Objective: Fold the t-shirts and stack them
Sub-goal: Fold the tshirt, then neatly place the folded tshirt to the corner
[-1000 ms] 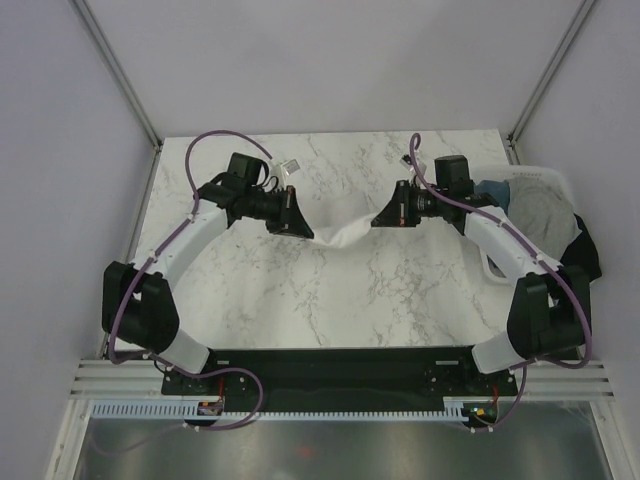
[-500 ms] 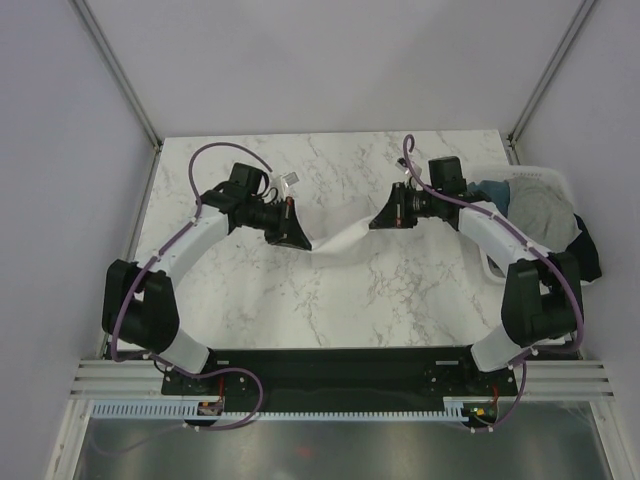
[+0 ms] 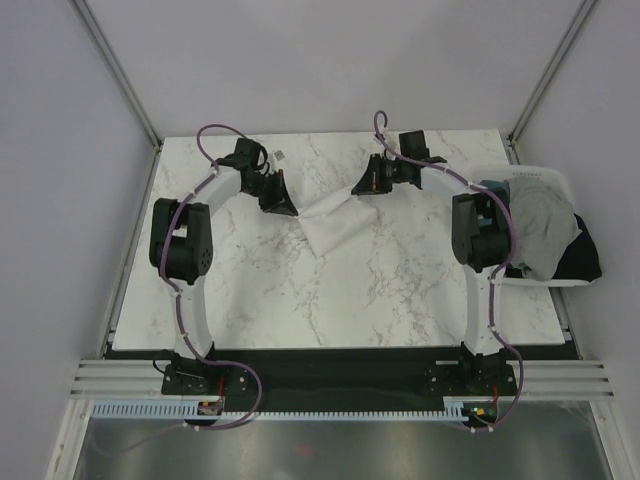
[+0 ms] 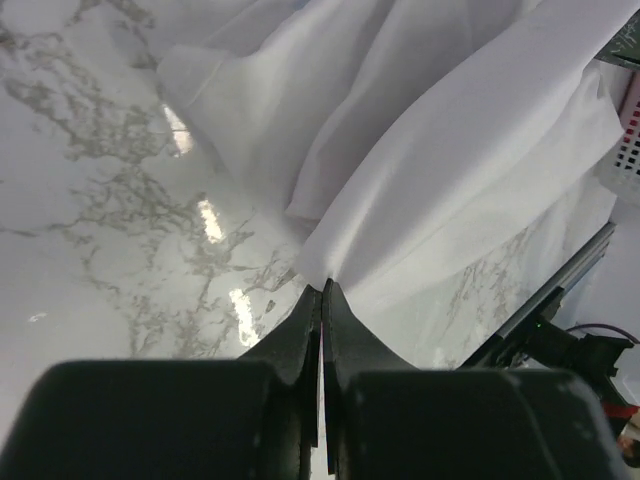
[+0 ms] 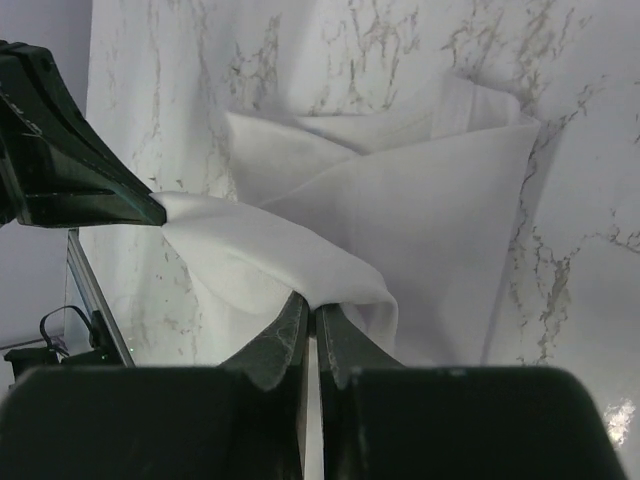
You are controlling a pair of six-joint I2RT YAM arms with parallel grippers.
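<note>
Pinching the white t-shirt (image 3: 330, 222) tight in the left gripper (image 4: 322, 286), clamping its other end in the right gripper (image 5: 308, 302), draping the rest onto the marble table (image 3: 390, 285).

White grey-veined marble worktop (image 3: 260, 290) mid-frame, with bright glare spots on it in the left wrist view. Plain pale lilac walls (image 3: 330, 60) behind and at both sides. Aluminium posts (image 3: 115, 70) slant in from the upper corners. Bottom edge: black base plate (image 3: 330, 365) and white slotted duct (image 3: 330, 410).
</note>
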